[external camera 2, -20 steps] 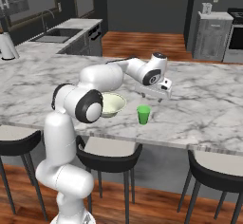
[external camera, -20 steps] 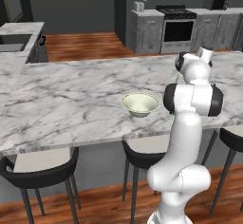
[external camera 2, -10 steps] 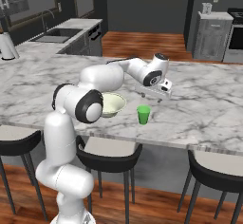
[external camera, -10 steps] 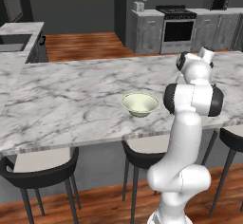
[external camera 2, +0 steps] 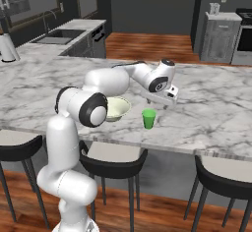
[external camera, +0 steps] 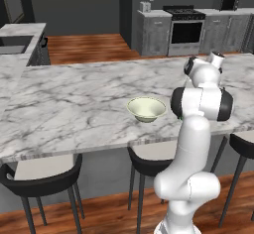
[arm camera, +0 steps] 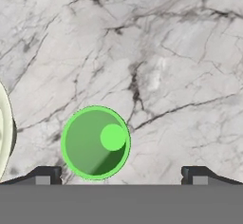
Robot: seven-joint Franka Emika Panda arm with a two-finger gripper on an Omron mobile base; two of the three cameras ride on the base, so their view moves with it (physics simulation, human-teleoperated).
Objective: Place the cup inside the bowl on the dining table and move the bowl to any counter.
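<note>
The small green cup [external camera 2: 148,118] stands upright on the dining table [external camera 2: 211,108], a little to the right of the pale cream-green bowl [external camera 2: 117,109]. My gripper [external camera 2: 165,105] hangs open just above the cup and slightly behind it, pointing down. From the hand camera I look straight down into the cup [arm camera: 96,142]. There it sits below my gripper [arm camera: 119,176], nearer the left fingertip [arm camera: 45,175] and touching neither finger. The bowl's rim [arm camera: 4,133] shows at the left edge. In the left base view the bowl [external camera: 146,109] is empty, and my arm hides the cup.
Dark stools [external camera 2: 113,159] [external camera 2: 226,174] [external camera: 44,173] stand under the table's near edge. A marble counter with a sink [external camera 2: 69,34] and a kettle [external camera 2: 6,49] lies at the back left. Grey cabinets with a counter [external camera: 154,15] and a stove [external camera: 186,29] line the far wall.
</note>
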